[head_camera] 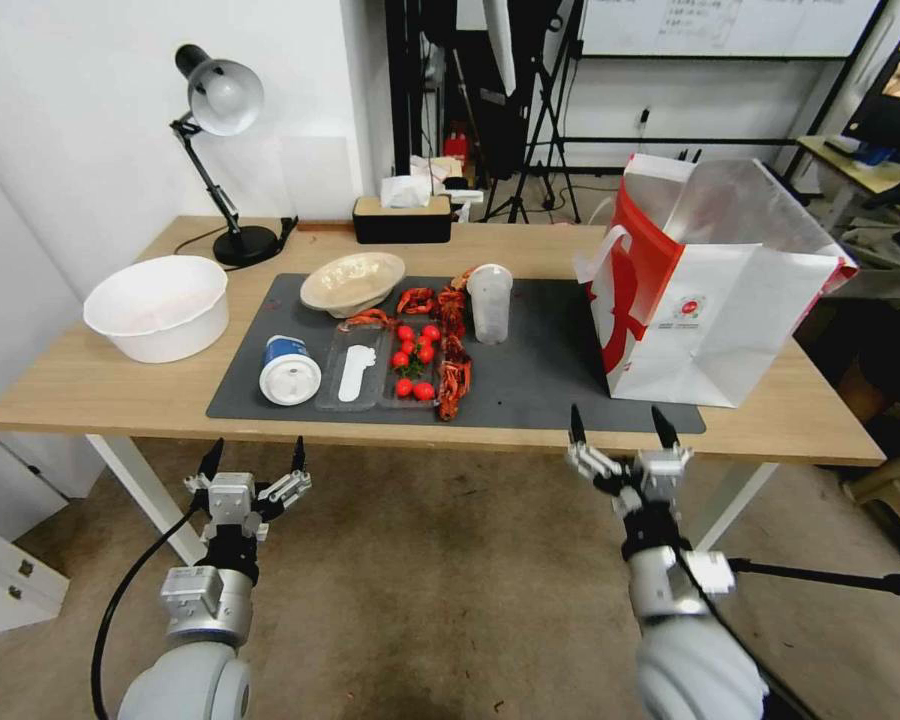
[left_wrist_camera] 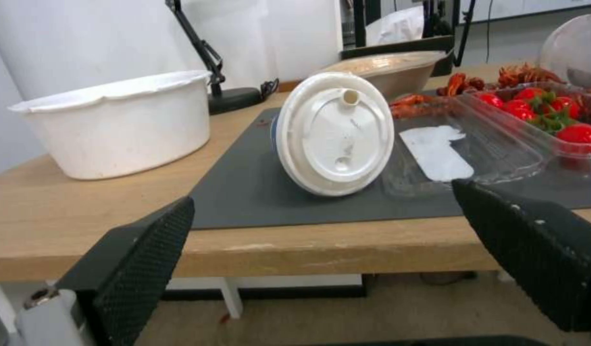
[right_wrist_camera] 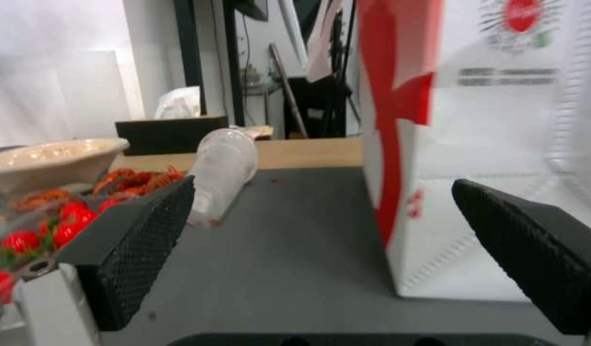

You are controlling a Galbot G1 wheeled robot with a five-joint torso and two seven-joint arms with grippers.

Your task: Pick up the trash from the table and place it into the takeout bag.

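Light wood forms the long rectangular table (head_camera: 100,385), with a dark grey mat (head_camera: 540,375) laid across its middle. On the mat's left part a blue-and-white round tub (head_camera: 289,369) lies on its side, its long axis running front to back and its white lid facing the robot; in the left wrist view that lid (left_wrist_camera: 334,133) looks straight at the camera. Just right of the tub sits a clear plastic tray with a flat white piece in it, touching the tub or nearly so, and right of that a clear tray of red tomatoes (head_camera: 413,361). Behind them a beige shallow bowl (head_camera: 352,282) rests tilted toward the front, and a clear plastic cup (head_camera: 490,301) lies on its side beside it, mouth toward the back. The large white paper takeout bag with red side panels (head_camera: 705,300) stands open at the mat's right end, its mouth upward and its silvery lining showing. A big deep white bowl (head_camera: 157,306) sits off the mat to the left.

The left gripper (head_camera: 253,464) hangs below the table's front edge, facing the tub, fingers spread and holding nothing. The right gripper (head_camera: 618,427) hovers at the front edge before the bag, fingers likewise parted and unloaded.
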